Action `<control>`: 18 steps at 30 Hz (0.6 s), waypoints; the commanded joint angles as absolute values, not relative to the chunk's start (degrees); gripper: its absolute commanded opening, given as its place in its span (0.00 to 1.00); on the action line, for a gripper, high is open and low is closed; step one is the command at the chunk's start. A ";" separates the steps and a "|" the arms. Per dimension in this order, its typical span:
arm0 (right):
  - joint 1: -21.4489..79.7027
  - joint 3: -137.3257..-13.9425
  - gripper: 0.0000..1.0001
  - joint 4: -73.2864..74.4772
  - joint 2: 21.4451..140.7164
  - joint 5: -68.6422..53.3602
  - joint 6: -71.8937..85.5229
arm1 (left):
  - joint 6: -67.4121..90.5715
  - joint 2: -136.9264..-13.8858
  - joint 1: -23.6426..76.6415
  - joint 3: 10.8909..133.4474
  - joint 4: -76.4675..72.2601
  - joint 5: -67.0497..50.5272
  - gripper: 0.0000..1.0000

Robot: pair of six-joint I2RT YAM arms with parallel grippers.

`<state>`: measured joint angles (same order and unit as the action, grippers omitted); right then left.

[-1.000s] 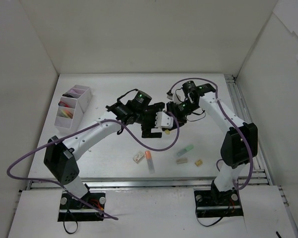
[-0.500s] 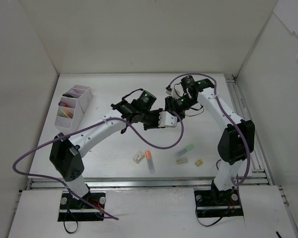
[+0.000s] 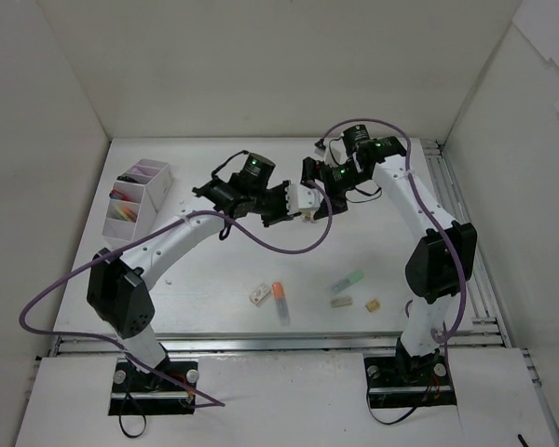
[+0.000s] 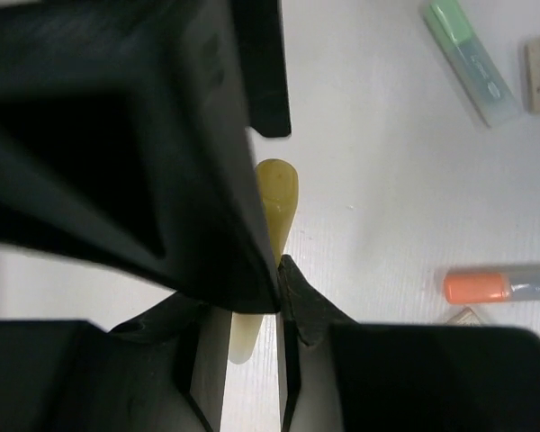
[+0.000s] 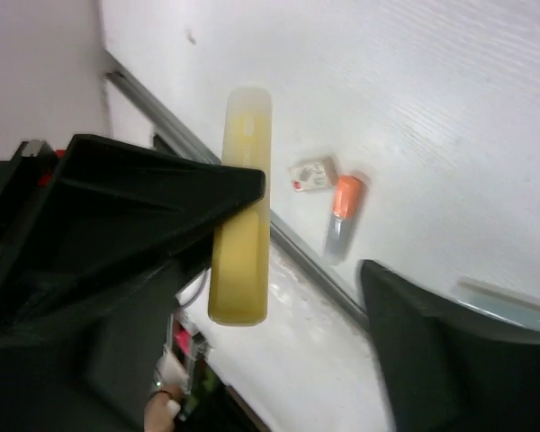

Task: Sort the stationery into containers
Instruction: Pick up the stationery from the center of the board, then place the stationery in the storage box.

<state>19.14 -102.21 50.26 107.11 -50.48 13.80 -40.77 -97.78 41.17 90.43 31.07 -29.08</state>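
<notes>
A yellow highlighter (image 4: pixel 272 202) hangs above the table's middle, and my left gripper (image 4: pixel 272 274) is shut on it. In the top view that gripper (image 3: pixel 293 201) meets my right gripper (image 3: pixel 317 182) in mid-air. My right gripper (image 5: pixel 315 297) is open; the yellow highlighter (image 5: pixel 241 243) lies against one finger, the other stands well apart. On the table lie a green highlighter (image 3: pixel 348 280), an orange highlighter (image 3: pixel 279 300) and small erasers (image 3: pixel 259 295). The white organiser (image 3: pixel 138 198) stands at the far left with highlighters in its compartments.
Two of the small erasers (image 3: pixel 341 301) (image 3: pixel 373 304) lie near the front edge, right of centre. White walls close in the table on three sides. A metal rail (image 3: pixel 456 233) runs along the right side.
My left gripper closed on the yellow highlighter, then my right gripper opened off it. Both grippers moved a little toward the back of the table.
</notes>
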 commanded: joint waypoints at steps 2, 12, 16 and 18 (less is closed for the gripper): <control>17.06 -108.27 0.98 43.60 105.04 -57.22 19.24 | -35.08 -92.38 36.14 89.75 18.56 -34.45 0.00; 8.79 -102.84 0.98 38.68 98.09 -41.67 22.06 | -6.79 -90.00 14.34 83.84 -2.98 -10.67 0.00; 7.12 -100.99 0.98 37.53 97.03 -37.45 21.71 | 1.66 -95.25 6.87 88.49 -4.22 -1.68 0.00; 6.50 -100.37 0.98 37.18 96.94 -35.70 21.62 | 4.55 -97.37 4.50 91.49 -4.22 5.13 0.00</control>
